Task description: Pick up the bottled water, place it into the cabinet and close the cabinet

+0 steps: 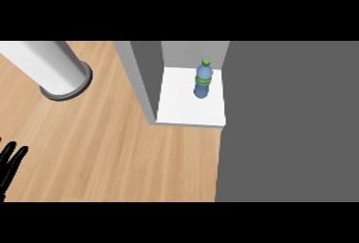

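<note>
Bottle stood upright inside cabinet | left hand rested open at bench left edge | right hand unseen | door to be swung shut clear of bottle.

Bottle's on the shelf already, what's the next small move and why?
Probably swing the large grey door panel shut: the bottle stands upright on the cabinet's white shelf, nothing holds it, and the left hand rests open at the left edge.

no readable text, bottled water with a plain green band, no brand or numbers legible
</note>
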